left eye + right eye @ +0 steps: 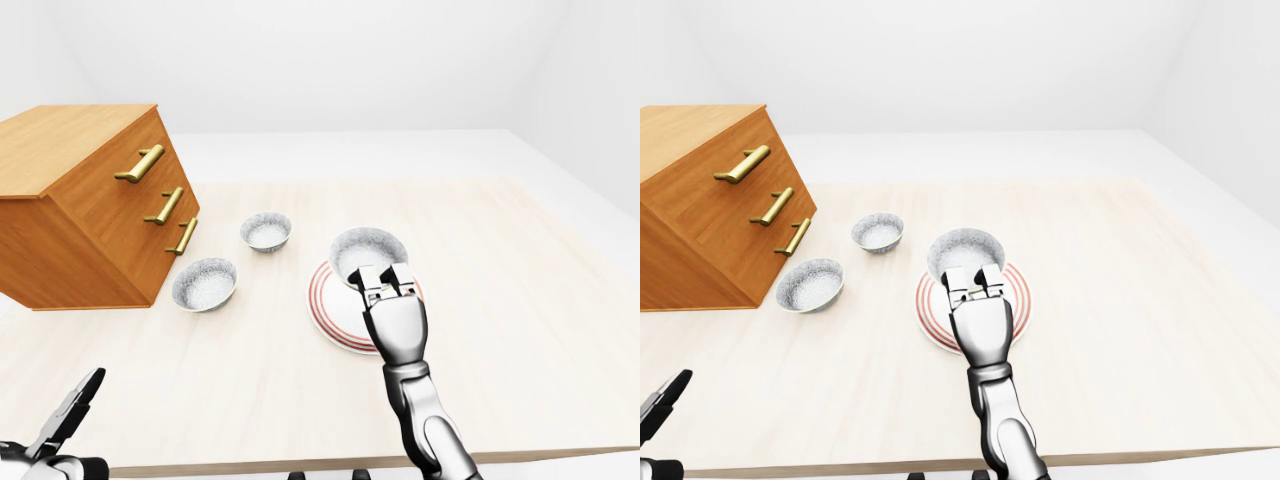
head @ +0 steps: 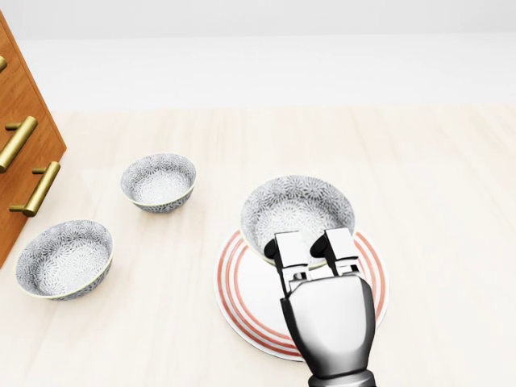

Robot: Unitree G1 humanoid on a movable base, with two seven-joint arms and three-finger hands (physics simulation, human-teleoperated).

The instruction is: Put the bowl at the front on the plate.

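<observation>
A grey patterned bowl [image 2: 298, 211] sits over the top part of the white plate with red rings [image 2: 242, 300] in the head view. I cannot tell whether it touches the plate. My right hand [image 2: 311, 247] reaches in from the bottom, its fingers shut on the bowl's near rim. The palm hides the plate's middle. My left hand [image 1: 72, 412] shows only at the bottom left corner of both eye views, low beside the table, its fingers stretched out and holding nothing.
Two more patterned bowls stand left of the plate, one [image 2: 159, 182] higher up and one [image 2: 64, 259] lower near the wooden drawer chest [image 1: 90, 200] with brass handles. The pale wooden table [image 1: 520, 300] stretches to the right.
</observation>
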